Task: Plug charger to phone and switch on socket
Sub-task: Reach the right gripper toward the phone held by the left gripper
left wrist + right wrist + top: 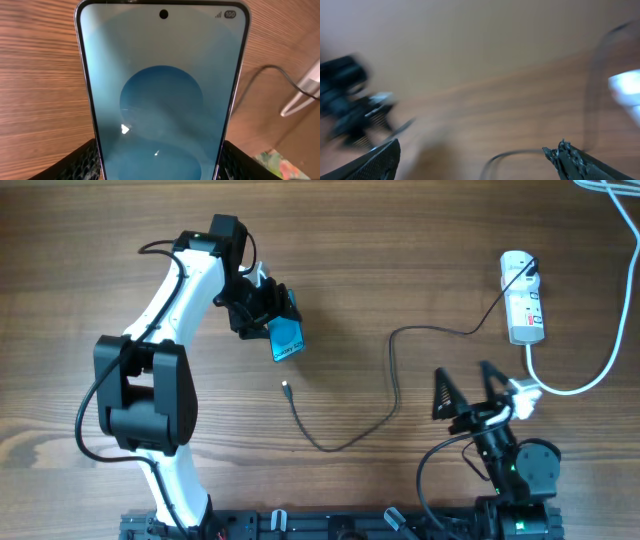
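My left gripper (268,312) is shut on the phone (287,340), a cyan-screened smartphone with a dark rim, held just above the table at the left centre. In the left wrist view the phone (162,90) fills the frame between the two black fingers (161,162). The charger (345,442) is a thin black cable; its metallic tip (286,388) lies on the wood just below the phone, and its plug end sits in the socket (523,309), a white power strip at the right. My right gripper (466,388) is open and empty above the table at the lower right; its wrist view is blurred.
A thick white cord (600,375) loops from the socket past the right gripper and up to the far right edge. The black cable curves across the table's middle. The left arm's white links stand at the left.
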You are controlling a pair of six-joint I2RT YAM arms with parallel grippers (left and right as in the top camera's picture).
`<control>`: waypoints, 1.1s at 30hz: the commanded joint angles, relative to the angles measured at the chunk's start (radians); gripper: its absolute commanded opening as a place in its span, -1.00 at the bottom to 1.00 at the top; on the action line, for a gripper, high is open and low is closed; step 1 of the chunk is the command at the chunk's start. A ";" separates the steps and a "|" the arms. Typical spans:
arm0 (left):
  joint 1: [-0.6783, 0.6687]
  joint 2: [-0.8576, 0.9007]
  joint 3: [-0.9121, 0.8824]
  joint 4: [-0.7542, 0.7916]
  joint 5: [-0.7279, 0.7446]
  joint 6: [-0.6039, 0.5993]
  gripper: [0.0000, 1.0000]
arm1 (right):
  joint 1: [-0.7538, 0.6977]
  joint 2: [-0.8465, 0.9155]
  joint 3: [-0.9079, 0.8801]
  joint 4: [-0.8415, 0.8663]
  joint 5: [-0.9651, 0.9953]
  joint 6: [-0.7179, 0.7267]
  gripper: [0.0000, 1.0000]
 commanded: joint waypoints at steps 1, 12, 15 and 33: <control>0.003 -0.028 0.021 0.003 0.074 0.054 0.35 | -0.002 0.105 0.034 0.003 -0.308 0.071 1.00; -0.037 -0.028 0.021 0.014 0.074 0.053 0.37 | -0.002 0.884 0.853 -0.376 -0.697 0.050 0.99; -0.069 -0.028 0.021 0.014 0.074 0.053 0.38 | -0.002 1.123 0.992 -0.502 -0.771 0.051 0.99; -0.197 -0.027 0.021 0.030 0.074 0.050 0.39 | 0.352 1.461 0.982 -0.480 -0.372 0.108 0.68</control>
